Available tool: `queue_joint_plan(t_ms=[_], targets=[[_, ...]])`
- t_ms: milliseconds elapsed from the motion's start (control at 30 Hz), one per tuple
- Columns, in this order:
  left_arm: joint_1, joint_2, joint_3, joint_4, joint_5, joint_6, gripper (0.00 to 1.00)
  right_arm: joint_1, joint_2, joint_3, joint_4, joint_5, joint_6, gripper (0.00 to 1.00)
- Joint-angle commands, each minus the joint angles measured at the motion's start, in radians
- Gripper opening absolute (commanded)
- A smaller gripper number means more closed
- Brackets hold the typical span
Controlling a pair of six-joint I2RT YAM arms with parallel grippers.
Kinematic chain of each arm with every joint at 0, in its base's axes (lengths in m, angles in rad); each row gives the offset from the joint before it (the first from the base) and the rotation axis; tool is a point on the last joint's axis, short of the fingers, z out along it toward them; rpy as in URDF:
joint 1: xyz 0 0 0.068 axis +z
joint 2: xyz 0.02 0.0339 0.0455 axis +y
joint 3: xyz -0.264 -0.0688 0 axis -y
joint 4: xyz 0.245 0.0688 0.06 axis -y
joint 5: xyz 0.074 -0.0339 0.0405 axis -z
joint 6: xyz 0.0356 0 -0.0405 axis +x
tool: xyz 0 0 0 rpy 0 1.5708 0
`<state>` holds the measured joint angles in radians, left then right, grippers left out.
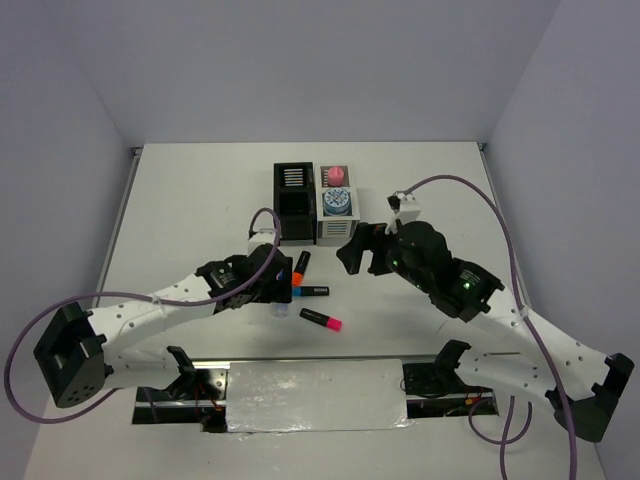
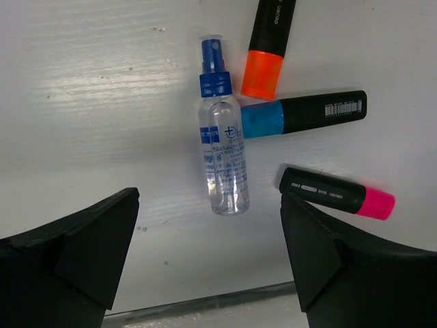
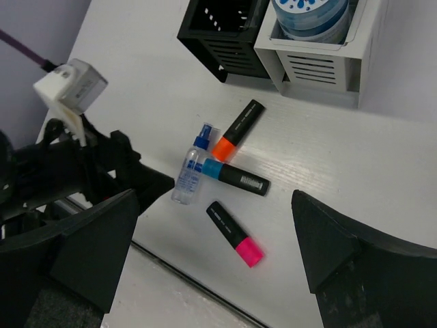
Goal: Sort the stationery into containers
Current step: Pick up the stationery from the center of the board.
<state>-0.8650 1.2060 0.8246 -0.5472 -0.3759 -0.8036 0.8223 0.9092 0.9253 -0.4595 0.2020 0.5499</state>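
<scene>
White surface (image 2: 82, 102) carries small clear blue-capped plastic spray bottle (image 2: 224, 160): likely light, slick, rolls; pinch mid-body. Left tool (image 2: 208, 195), right tool (image 3: 215, 198) spread.

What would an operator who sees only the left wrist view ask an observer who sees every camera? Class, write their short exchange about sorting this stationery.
Operator: I see the bottle, the orange highlighter, the blue highlighter and the pink highlighter. Where are the containers?
Observer: The black organiser and the white organiser stand side by side beyond them, farther from the arm bases.
Operator: Where is the right gripper?
Observer: It hangs open just in front of the white organiser, to the right of the orange highlighter.
</scene>
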Motion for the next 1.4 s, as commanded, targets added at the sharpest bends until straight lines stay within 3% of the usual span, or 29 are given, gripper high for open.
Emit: queue_joint_plan(t_ms=[0, 333, 633, 667, 1000, 1100, 1167, 1200, 1300, 1367], targets=[[0.006, 0.038, -0.027, 0.163, 0.021, -0.036, 0.96, 0.008, -0.062, -0.043, 0.015, -0.009, -0.004, 1.00], [0.031, 0.237, 0.018, 0.201, -0.021, -0.016, 0.83, 0.009, -0.110, -0.079, 0.021, -0.059, -0.011, 1.00], [0.031, 0.225, -0.053, 0.248, 0.014, -0.011, 0.79, 0.008, -0.136, -0.075, 0.004, -0.038, -0.036, 1.00], [0.031, 0.230, -0.058, 0.259, 0.025, -0.011, 0.74, 0.011, -0.129, -0.077, 0.011, -0.039, -0.039, 1.00], [0.031, 0.208, -0.122, 0.248, -0.003, -0.037, 0.65, 0.011, -0.073, -0.028, 0.045, -0.079, -0.056, 1.00], [0.032, 0.178, -0.142, 0.248, -0.011, -0.031, 0.50, 0.011, -0.053, -0.029, 0.056, -0.084, -0.061, 1.00], [0.032, 0.176, -0.150, 0.248, -0.012, -0.023, 0.35, 0.009, -0.043, -0.040, 0.084, -0.105, -0.064, 1.00], [0.034, 0.178, -0.153, 0.251, -0.012, -0.020, 0.21, 0.008, -0.038, -0.051, 0.094, -0.113, -0.064, 1.00], [0.034, 0.176, -0.176, 0.297, 0.003, 0.003, 0.00, 0.008, -0.012, -0.062, 0.125, -0.130, -0.045, 1.00], [0.029, 0.132, -0.191, 0.317, 0.009, 0.001, 0.00, 0.008, -0.012, -0.071, 0.137, -0.116, -0.027, 1.00]])
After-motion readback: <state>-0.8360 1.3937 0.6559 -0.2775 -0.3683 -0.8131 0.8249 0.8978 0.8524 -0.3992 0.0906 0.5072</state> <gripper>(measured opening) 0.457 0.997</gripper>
